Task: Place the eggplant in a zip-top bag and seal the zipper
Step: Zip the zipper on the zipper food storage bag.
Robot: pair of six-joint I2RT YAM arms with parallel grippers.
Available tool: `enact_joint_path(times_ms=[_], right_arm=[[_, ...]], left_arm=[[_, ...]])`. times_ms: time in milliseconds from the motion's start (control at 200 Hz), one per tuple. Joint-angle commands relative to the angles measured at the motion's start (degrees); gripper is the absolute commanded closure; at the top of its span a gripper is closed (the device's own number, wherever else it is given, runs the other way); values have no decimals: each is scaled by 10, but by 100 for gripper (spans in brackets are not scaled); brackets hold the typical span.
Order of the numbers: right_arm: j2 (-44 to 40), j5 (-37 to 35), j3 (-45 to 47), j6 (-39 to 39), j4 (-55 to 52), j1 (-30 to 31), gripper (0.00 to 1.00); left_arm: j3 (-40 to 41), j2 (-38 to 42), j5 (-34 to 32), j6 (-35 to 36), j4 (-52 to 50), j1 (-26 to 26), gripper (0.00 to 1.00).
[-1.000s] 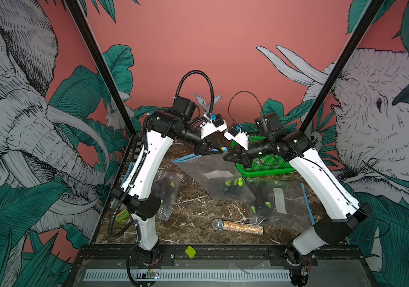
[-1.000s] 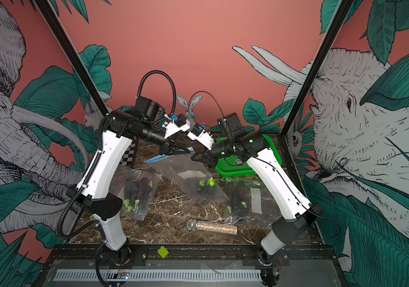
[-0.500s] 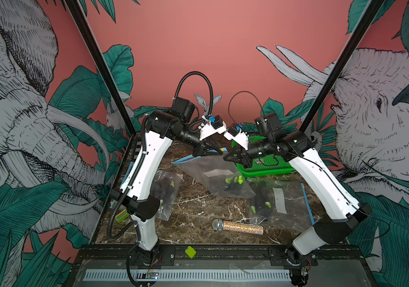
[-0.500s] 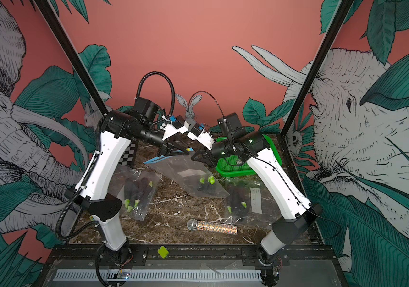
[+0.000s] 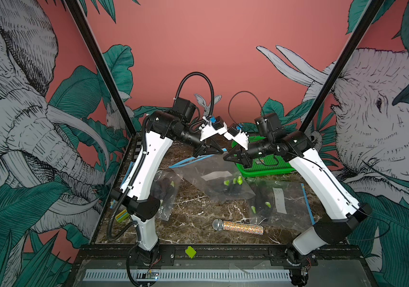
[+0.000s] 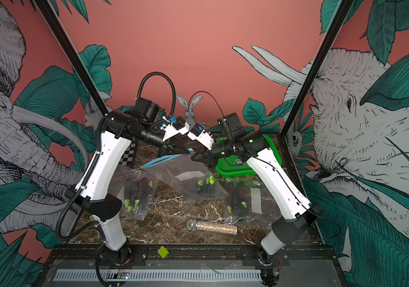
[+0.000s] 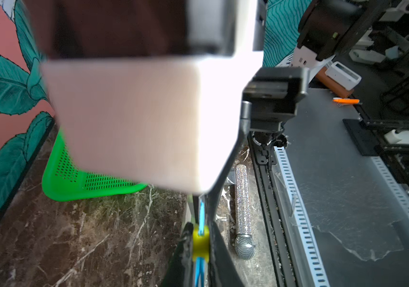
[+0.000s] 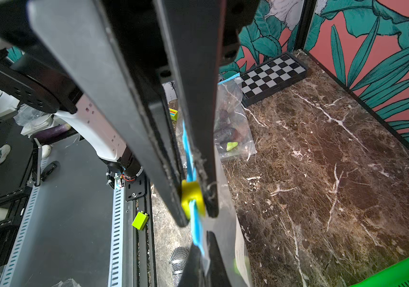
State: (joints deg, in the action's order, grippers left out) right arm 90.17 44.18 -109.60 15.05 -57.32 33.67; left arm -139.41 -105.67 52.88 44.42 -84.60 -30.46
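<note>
Already the eggplant (image 5: 232,186) lies inside the clear bag (image 5: 198,171), whose mouth is raised over the table (image 5: 198,228). The right claw (image 5: 219,150) is pinched tight on the blue zipper strip (image 5: 186,162); the left claw (image 8: 194,212) is closing on the yellow slider (image 8: 190,196) just beside it. I judge only the pulling of the slider along the strip is left. The brown marble table also carries a glitter microphone (image 5: 238,226) and a green basket (image 5: 268,171); elephants and leaves cover the walls (image 5: 198,62).

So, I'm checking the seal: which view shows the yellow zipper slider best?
Right wrist view: the yellow zipper slider is large, sharp, on the blue track between the jaws. The left wrist view shows it smaller; in both top views it cannot be made out.
</note>
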Motion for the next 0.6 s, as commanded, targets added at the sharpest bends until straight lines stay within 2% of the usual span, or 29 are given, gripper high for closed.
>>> enact_joint_path(times_ms=[0, 25, 180, 215, 290, 355, 595], right_arm=[[4, 11, 0, 4, 17, -3, 100], [3, 12, 0, 4, 17, -3, 100], [-4, 26, 9, -7, 38, -11, 100], [-7, 30, 11, -11, 44, -15, 94], [-10, 33, 17, -12, 52, -20, 89], [-14, 41, 23, -17, 65, -24, 81], [-17, 83, 30, -27, 101, -33, 72]], left_arm=[[2, 16, 5, 13, -15, -2, 97], [2, 16, 5, 13, -15, -2, 100], [3, 19, 4, 13, -16, -2, 100], [3, 19, 3, 13, -17, -2, 100], [3, 21, 4, 13, -17, -2, 100], [4, 22, 5, 13, -17, -2, 100], [4, 23, 0, 11, -18, -2, 100]])
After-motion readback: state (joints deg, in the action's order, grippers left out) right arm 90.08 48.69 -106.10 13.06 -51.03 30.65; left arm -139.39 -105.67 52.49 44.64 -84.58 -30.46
